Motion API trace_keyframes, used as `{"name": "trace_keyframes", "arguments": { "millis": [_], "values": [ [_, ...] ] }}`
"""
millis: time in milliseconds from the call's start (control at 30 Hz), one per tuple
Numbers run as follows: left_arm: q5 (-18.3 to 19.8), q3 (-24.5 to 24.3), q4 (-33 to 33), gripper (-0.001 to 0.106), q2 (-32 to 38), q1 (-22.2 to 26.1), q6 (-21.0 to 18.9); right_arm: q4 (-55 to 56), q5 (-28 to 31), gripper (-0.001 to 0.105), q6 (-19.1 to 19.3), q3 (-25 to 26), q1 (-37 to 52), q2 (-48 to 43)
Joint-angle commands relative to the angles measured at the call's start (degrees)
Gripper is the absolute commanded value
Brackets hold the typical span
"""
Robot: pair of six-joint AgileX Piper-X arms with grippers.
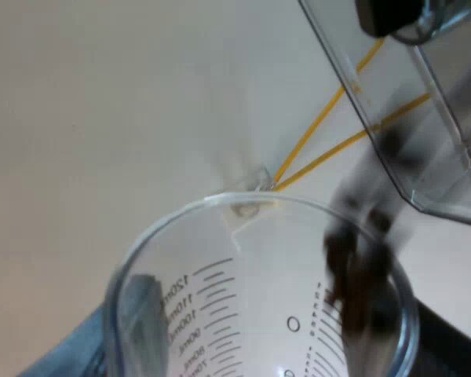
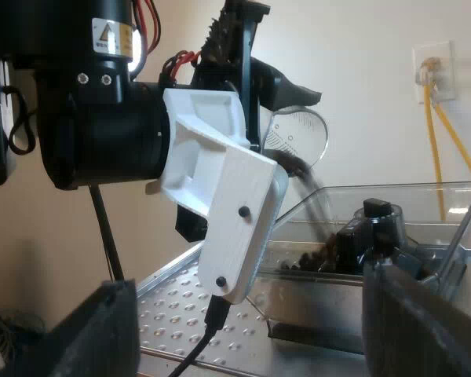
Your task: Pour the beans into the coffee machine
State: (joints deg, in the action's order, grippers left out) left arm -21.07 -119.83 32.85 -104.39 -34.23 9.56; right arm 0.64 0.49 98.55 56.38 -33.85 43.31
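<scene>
Aloft, measuring glass point(image 1: 243, 314) within left pincer point(image 2: 255, 86)

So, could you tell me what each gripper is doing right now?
Left gripper: shut on the measuring glass, beans pouring into the hopper.
Right gripper: open, holding nothing.

Clear measuring glass point(image 1: 243, 314) with black scale marks, dark beans point(image 1: 353, 267), clear hopper point(image 2: 455, 206), dimpled silver machine top point(image 2: 180, 308).
</scene>
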Motion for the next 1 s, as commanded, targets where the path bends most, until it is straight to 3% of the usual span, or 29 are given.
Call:
{"name": "trace_keyframes", "arguments": {
  "millis": [33, 1000],
  "values": [
    [0.37, -0.38, -1.1, 0.031, 0.34, -0.07, 0.2, -0.28, -0.49, 0.062, 0.25, 0.4, -0.09, -0.57],
    [-0.06, -0.38, -1.1, 0.031, 0.49, -0.07, 1.07, -0.28, -0.49, 0.062, 0.25, 0.4, -0.09, -0.57]
  ]
}}
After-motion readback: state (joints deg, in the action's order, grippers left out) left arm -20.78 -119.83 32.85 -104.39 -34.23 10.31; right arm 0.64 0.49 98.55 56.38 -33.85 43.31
